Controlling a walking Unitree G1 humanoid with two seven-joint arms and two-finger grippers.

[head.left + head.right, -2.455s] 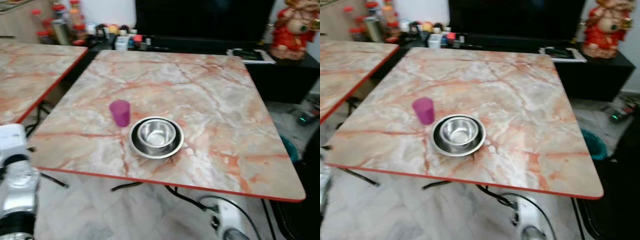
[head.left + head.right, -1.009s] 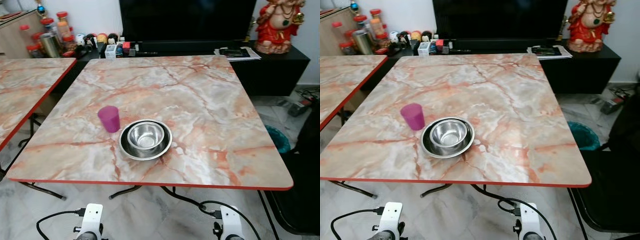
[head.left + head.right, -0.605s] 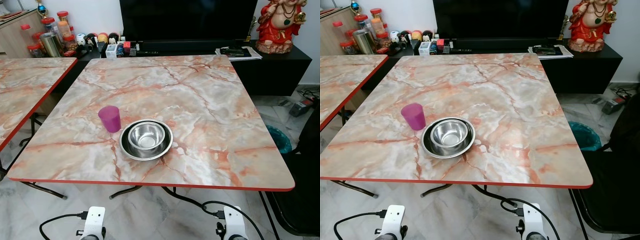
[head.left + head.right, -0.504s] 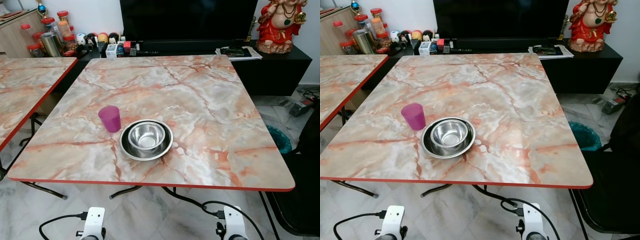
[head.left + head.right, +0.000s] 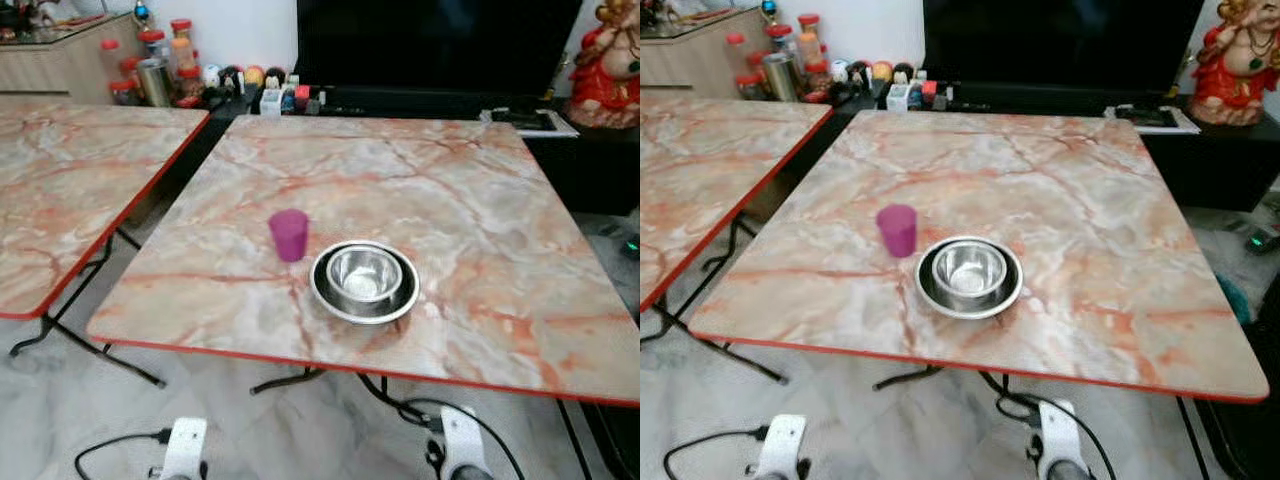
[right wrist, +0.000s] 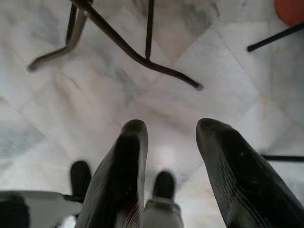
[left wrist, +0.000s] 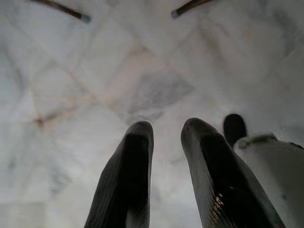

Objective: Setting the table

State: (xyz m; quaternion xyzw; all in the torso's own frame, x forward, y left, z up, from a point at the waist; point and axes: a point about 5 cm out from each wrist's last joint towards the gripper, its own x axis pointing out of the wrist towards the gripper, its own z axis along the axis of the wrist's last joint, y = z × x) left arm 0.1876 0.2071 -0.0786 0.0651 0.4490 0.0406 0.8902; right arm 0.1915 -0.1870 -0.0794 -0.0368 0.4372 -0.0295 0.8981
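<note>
A purple plastic cup (image 5: 289, 234) stands upright on the marble-patterned table (image 5: 470, 200). Just right of it a steel bowl (image 5: 364, 274) rests inside a steel plate (image 5: 343, 308), near the table's front edge. My left gripper (image 7: 166, 130) hangs low over the pale marble floor with a narrow gap between its fingers and nothing held. My right gripper (image 6: 172, 129) also points at the floor, near the table's metal legs (image 6: 116, 42), fingers apart and empty. Both arms are moving below the table.
A second marble table (image 5: 70, 170) stands to the left across a narrow gap. Behind are a black TV unit (image 5: 430, 50), jars and small items (image 5: 160, 75), and a red statue (image 5: 1240, 60). Cables (image 5: 400, 410) loop from my arms in front of the table's front edge.
The whole scene has shifted right in the eye views and blurred slightly: the camera has turned left. The cup, bowl and plate stand as before.
</note>
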